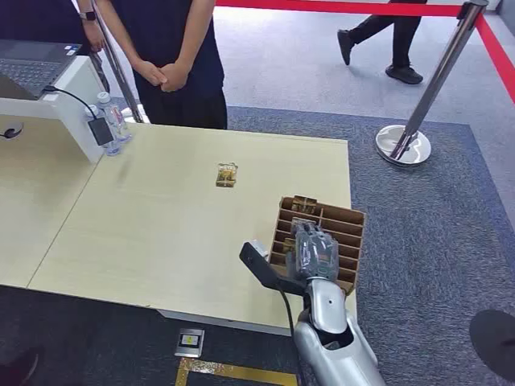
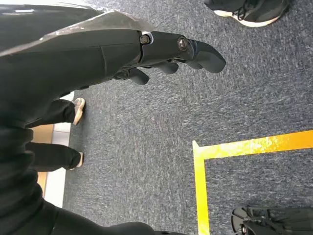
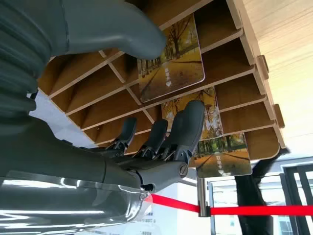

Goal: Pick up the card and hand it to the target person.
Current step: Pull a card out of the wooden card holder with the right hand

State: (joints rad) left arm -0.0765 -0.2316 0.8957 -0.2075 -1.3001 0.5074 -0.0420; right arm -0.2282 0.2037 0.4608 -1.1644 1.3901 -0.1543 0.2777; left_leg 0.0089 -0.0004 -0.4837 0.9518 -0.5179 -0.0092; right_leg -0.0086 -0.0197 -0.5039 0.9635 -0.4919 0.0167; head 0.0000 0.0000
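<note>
Bright, even light; soft shadows.

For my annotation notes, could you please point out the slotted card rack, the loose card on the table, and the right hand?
card rack point(image 1: 348, 227): head view, bare divider slats.
loose card point(image 1: 226, 174): head view, its face.
right hand point(image 1: 313, 251): head view, back of the hand.

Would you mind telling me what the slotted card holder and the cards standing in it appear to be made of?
The card holder looks like thin brown wood or stiff fibreboard, matt, with interlocking slats and tabs showing plain cut edges. The cards look like glossy plastic or laminated card: rounded corners, a printed autumn-tree photo and a slight sheen. The right hand reaches at them.
</note>
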